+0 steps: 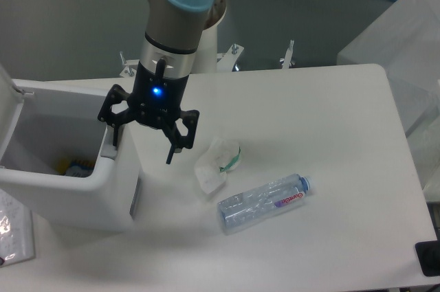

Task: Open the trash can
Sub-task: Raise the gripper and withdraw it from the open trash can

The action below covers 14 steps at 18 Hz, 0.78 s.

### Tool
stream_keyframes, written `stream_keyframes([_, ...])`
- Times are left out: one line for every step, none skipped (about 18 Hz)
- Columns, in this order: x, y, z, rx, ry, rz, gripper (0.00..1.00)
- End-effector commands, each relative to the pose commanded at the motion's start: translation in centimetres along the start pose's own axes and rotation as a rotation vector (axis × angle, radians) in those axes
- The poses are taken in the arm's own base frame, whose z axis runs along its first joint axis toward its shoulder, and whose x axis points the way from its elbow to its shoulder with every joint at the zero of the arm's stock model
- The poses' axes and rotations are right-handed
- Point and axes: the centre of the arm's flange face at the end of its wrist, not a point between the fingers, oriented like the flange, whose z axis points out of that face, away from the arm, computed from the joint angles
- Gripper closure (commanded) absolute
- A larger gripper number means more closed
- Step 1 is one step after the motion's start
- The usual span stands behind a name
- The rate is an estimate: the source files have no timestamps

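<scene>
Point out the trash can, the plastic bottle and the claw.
trash can (75, 199): fixed camera, front wall below the open rim.
plastic bottle (265, 203): fixed camera, middle of its clear body.
claw (141, 146): fixed camera, midway between fingertips.

Large white boxy trash can (82, 196) at table's left edge. Lid swung up at far left, open. Small colourful items visible inside.
</scene>
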Motion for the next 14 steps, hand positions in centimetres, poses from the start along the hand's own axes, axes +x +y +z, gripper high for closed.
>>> stream_keyframes([-0.1,-0.4,-0.3,0.01,-0.005,0.005,0.0])
stream_keyframes([-0.7,-0.6,-0.7,0.024,-0.017,0.004,0.0])
stream_keyframes([-1.7,-1.0,-1.0,0.042,-0.038,0.005,0.0])
stream_keyframes([-3.3,-1.1,-1.1,0.054,-0.06,-0.003,0.0])
stream_keyframes([-4.9,-1.0,-1.6,0.068,-0.082,-0.008,0.0])
stream_keyframes([-6.2,-1.0,-2.0,0.076,-0.096,-0.006,0.0])
stream_keyframes([-7.4,-0.8,-1.5,0.068,-0.099,-0.002,0.0])
stream_keyframes([-8.7,-0.5,-0.8,0.054,-0.105,0.0,0.0])
stream_keyframes([-10.7,0.4,0.0,0.03,-0.123,-0.01,0.0])
stream_keyframes([-13.4,1.5,0.2,0.002,-0.157,-0.012,0.0])
stream_keyframes([-15.6,2.4,0.0,-0.024,-0.191,0.01,0.0])
stream_keyframes([-17.3,3.1,0.0,-0.046,-0.21,0.028,0.0])
stream_keyframes([-19.2,3.9,0.0,-0.059,-0.219,0.033,0.0])
stream_keyframes([-21.5,5.0,0.4,-0.074,-0.222,0.03,0.0])
